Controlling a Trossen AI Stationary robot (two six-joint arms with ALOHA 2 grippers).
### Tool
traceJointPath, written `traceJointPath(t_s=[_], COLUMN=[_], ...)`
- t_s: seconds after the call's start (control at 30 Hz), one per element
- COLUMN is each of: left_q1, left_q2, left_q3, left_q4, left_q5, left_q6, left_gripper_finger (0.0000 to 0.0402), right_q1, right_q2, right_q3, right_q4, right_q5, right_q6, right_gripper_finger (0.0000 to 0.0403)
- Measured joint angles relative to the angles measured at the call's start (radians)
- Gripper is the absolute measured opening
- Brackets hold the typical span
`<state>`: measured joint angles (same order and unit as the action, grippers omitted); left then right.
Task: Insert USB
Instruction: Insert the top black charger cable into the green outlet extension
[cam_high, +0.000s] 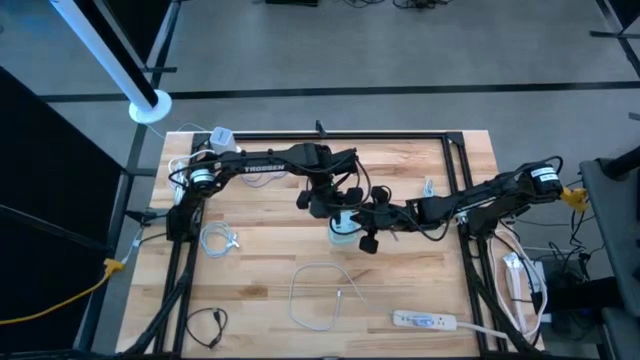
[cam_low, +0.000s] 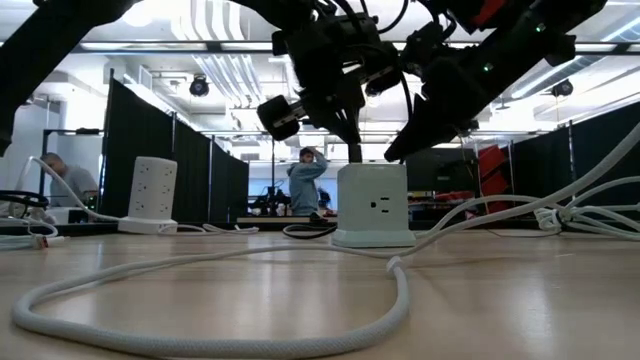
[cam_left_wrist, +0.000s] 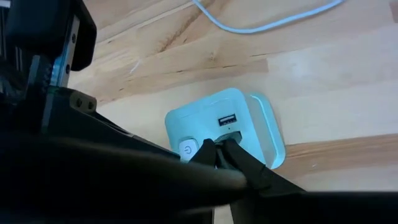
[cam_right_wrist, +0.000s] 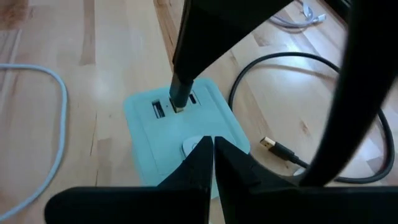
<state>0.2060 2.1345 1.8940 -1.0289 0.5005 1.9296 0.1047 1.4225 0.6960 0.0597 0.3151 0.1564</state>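
Observation:
A pale square power cube stands on the wooden table's middle; its top carries USB ports and a round button. My left gripper reaches in from the table's left and is shut on a black USB plug, which stands upright in the middle port. My right gripper comes from the table's right, shut, with its tips at the cube's top beside the button. In the low view the plug rises from the cube. My left gripper pinches the black plug's upper body between its two fingers, coming steeply from above. The plug stands upright with its metal tip in the cube's middle port. My right gripper's shut fingertips rest on the cube's top face near the button, slanting down from the table's right.
A black cable loops beside the cube, its loose gold plug on the table. Also there: a white cable loop, a white power strip, a white tower at the far left and a coiled white cable.

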Motion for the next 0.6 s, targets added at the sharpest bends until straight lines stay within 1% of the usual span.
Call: traceJointPath(t_s=[0.33,0.6], left_q1=[-0.001,-0.009], left_q2=[0.003,0.006], left_q3=[0.004,0.001], left_q4=[0.001,0.001], left_q5=[0.015,0.014], left_q6=[-0.052,-0.063], left_gripper_finger=[0.0008,0.0008], right_q1=[0.0,0.0], right_q2=[-0.006,-0.007], right_q3=[0.0,0.0], right_q4=[-0.003,-0.005], right_q5=[0.001,0.0], right_q6=[-0.001,-0.003], right_gripper_finger=[0.0,0.0])
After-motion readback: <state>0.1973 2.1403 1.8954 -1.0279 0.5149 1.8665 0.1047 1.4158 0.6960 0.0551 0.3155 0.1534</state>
